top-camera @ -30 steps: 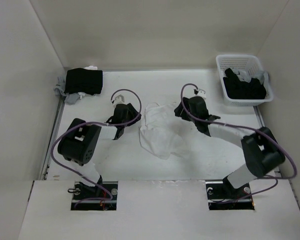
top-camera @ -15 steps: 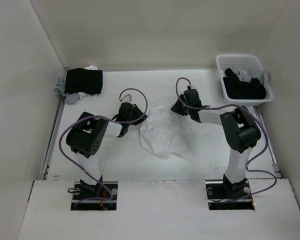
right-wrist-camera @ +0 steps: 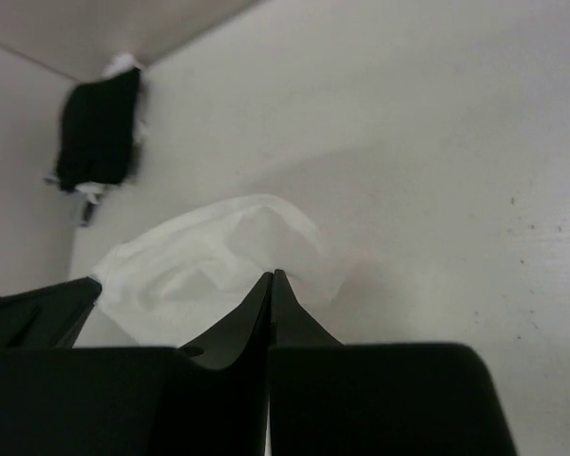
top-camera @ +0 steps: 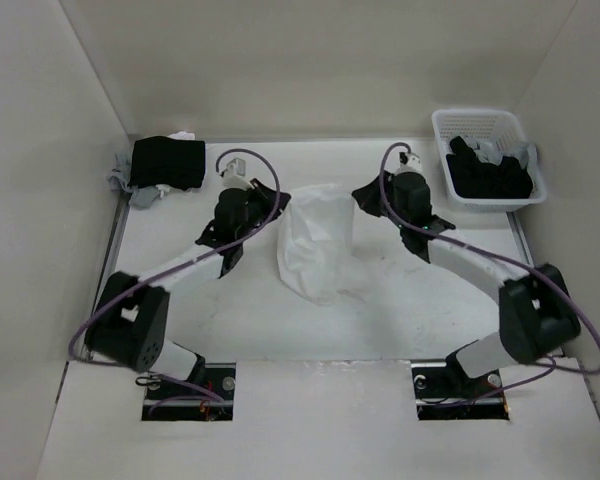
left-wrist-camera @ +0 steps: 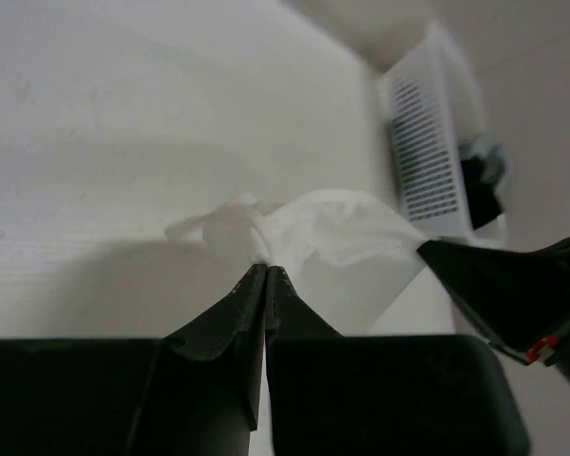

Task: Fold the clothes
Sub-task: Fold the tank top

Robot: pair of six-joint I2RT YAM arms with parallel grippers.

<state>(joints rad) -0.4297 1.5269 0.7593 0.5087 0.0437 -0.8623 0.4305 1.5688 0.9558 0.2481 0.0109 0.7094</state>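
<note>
Since a second ago both arms have risen higher off the table, and the jaws, wide then, are now pinched shut. The left pincer (left-wrist-camera: 266,273) grips one upper corner of the white garment (top-camera: 315,245) and the right pincer (right-wrist-camera: 273,275) grips the opposite corner. The cloth spans between them and trails back toward the arm bases. It looks thin, light and limp. It would likely sag, crease and slip from a shallow pinch, so corners and hems are the best holds. The white basket (top-camera: 490,203) sits outboard of the right pincer, and the black stack (top-camera: 168,162) sits outboard of the left. Open table (top-camera: 400,300) behind both pincers gives room to lay the garment flat.
</note>
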